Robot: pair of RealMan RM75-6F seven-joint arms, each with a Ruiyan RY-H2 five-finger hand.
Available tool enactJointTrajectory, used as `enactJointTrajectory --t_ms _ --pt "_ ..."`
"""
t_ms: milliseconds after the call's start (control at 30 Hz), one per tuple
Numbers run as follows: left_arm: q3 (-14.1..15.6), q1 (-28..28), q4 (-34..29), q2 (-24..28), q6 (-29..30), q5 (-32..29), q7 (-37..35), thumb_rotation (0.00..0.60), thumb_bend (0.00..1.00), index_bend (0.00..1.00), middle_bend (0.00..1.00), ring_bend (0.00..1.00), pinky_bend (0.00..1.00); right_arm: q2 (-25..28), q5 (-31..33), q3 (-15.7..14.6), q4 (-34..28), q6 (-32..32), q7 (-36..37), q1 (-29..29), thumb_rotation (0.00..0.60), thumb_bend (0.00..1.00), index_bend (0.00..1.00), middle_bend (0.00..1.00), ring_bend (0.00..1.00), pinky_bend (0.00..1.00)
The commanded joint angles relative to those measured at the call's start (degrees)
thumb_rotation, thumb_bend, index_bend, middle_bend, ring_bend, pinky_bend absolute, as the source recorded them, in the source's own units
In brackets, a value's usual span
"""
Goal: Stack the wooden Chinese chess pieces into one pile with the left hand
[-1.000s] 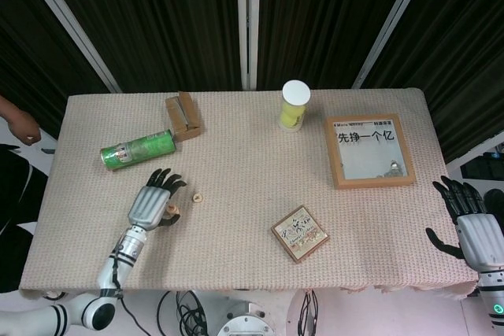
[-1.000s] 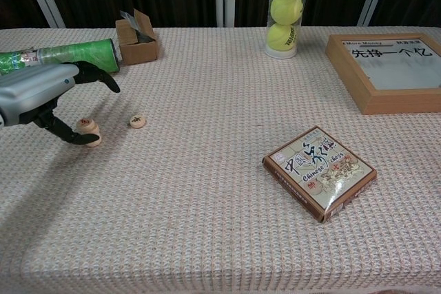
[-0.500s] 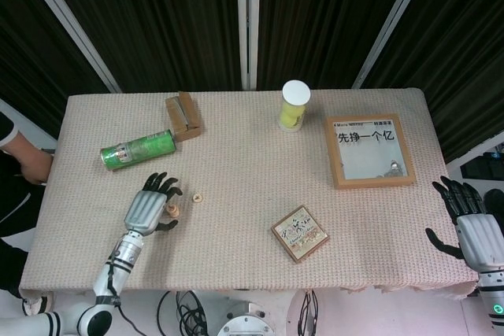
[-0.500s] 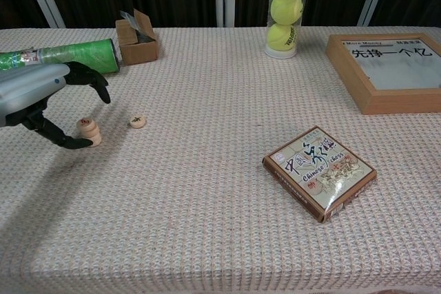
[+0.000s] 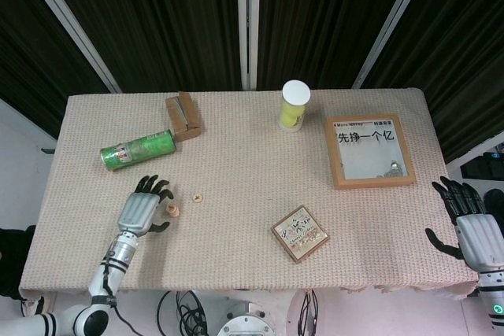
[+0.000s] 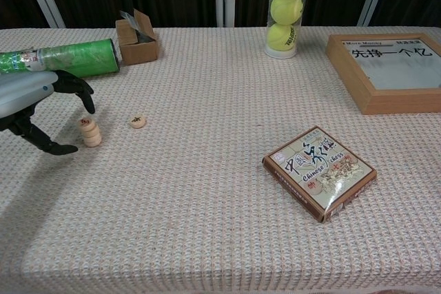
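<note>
A short pile of round wooden chess pieces point(image 6: 89, 132) stands on the tablecloth at the left, also seen from above as the pile point(image 5: 172, 210). One single piece point(image 6: 138, 122) lies flat just to its right, the same piece point(image 5: 198, 196) in the head view. My left hand point(image 6: 38, 105) hovers left of the pile with fingers spread, holding nothing; the head view shows that hand point(image 5: 140, 210) beside the pile, apart from it. My right hand point(image 5: 471, 226) hovers open near the table's right front corner.
A green can point(image 6: 69, 58) lies on its side behind my left hand. A small cardboard box point(image 6: 136, 38), a tube of tennis balls point(image 6: 287, 13), a framed picture point(image 6: 389, 70) and a Chinese chess box point(image 6: 319, 171) stand elsewhere on the cloth.
My left hand has let go of the pile and drawn back to the left, away from it. The pile stays standing. A person at the far left edge has moved out of sight.
</note>
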Motion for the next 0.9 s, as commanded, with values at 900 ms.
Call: enactJointTrajectory --t_ms 900 --pt "1.0 0.3 -1.0 0.5 -0.2 0.1 -0.4 0.6 0.16 0.39 0.14 0.0 0.0 0.1 0.0 -0.1 -0.1 -0.1 -0.1 0.0 0.6 0.25 0.0 0.0 0.0 0.0"
